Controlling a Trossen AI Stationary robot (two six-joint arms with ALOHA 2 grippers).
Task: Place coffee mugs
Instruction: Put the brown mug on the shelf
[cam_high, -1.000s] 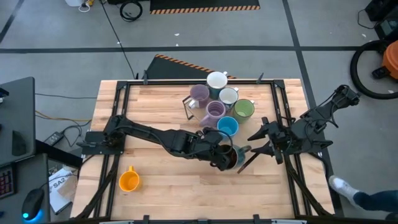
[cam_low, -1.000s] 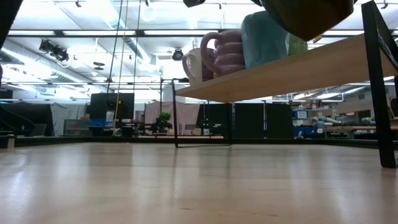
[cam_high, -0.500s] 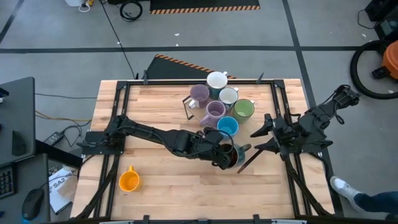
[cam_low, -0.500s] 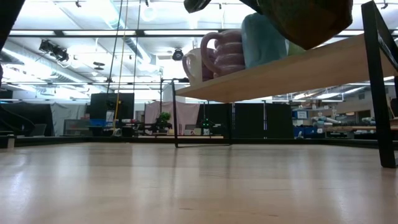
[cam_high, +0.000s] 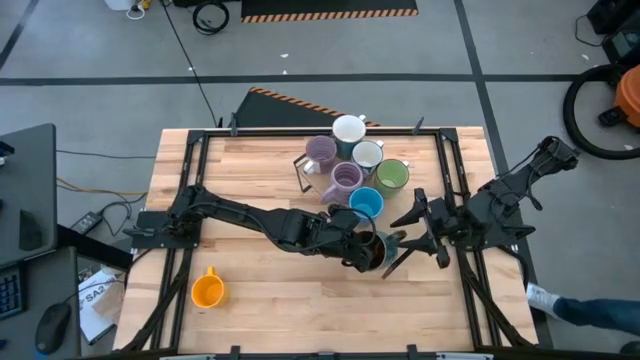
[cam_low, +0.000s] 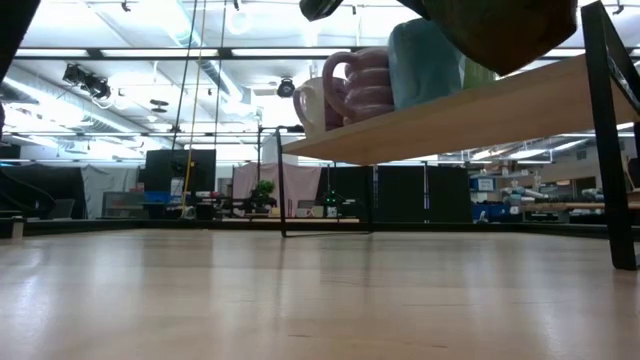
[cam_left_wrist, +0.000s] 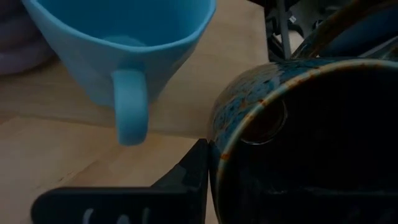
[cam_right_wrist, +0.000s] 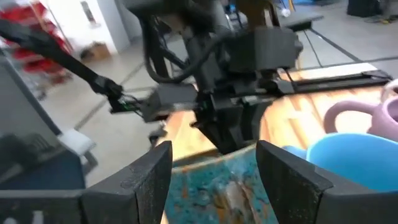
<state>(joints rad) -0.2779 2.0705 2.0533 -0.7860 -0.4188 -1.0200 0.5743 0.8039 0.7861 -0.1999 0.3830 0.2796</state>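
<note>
The left gripper (cam_high: 372, 250) is holding the dark mug (cam_high: 370, 252), its fingers closed on the rim; in the high view the arm is covering most of this mug, and in the left wrist view (cam_left_wrist: 292, 155) only part of its rim and dark inside is showing. The blue mug (cam_high: 366, 203) is standing just behind the gripper, on the raised shelf (cam_low: 450, 115) with the lavender, white and green mugs. The right gripper (cam_high: 412, 232) is waiting just beside the dark mug, fingers spread wide. The orange mug (cam_high: 207, 290) is standing alone, well apart, near the table (cam_high: 250, 300) edge, with open wood around it.
</note>
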